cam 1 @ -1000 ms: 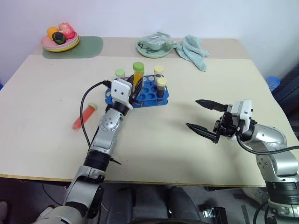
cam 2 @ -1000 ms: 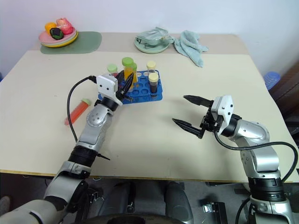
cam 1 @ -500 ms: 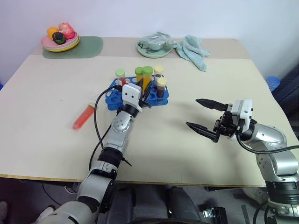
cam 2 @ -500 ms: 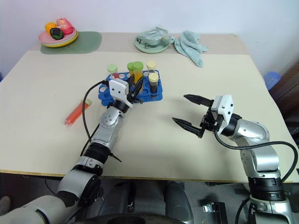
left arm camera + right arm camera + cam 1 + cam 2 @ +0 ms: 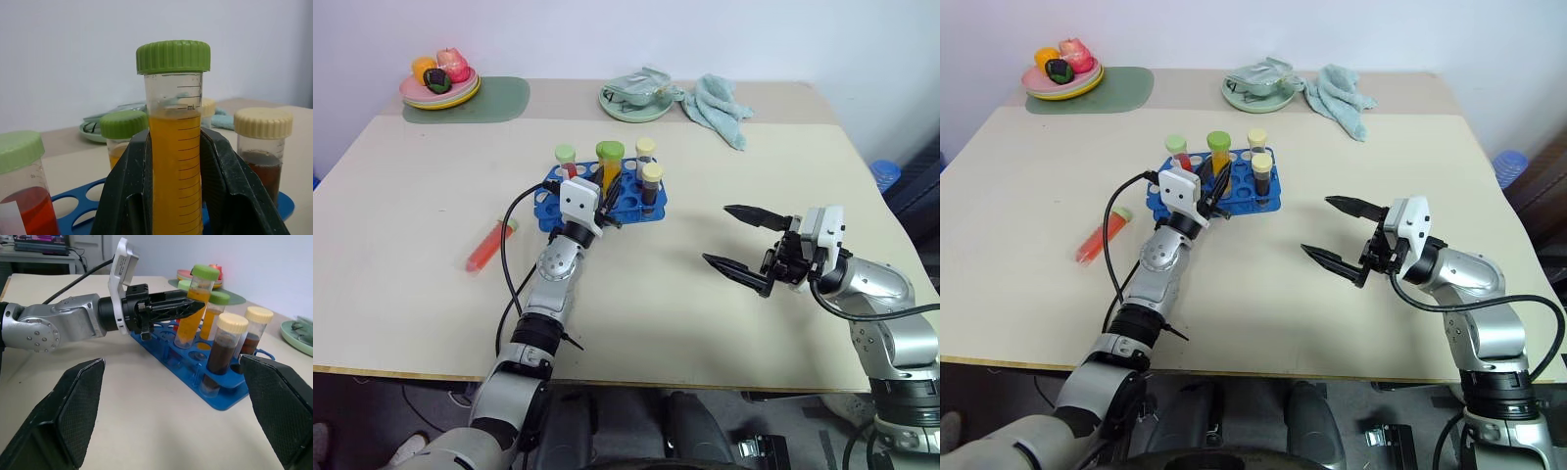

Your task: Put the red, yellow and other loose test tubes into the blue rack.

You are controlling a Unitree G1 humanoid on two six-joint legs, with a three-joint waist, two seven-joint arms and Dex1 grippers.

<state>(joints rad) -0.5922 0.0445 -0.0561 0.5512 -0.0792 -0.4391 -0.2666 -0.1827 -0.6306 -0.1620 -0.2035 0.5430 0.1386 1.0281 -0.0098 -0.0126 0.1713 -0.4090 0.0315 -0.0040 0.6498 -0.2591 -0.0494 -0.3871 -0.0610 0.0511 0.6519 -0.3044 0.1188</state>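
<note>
My right gripper [image 5: 739, 242] hangs wide open, holding nothing, over the table [image 5: 705, 323]. Farther out, my left gripper [image 5: 607, 201] pinches the yellow tube [image 5: 610, 166] upright at the rack [image 5: 644, 208]. The red tube [image 5: 487, 245] lies loose, left of the rack.

We see bright, even, diffuse light with soft faint shadows on the table [image 5: 705, 323] and no glare. In the left wrist view the background beyond the yellow tube [image 5: 176, 161] blurs.
</note>
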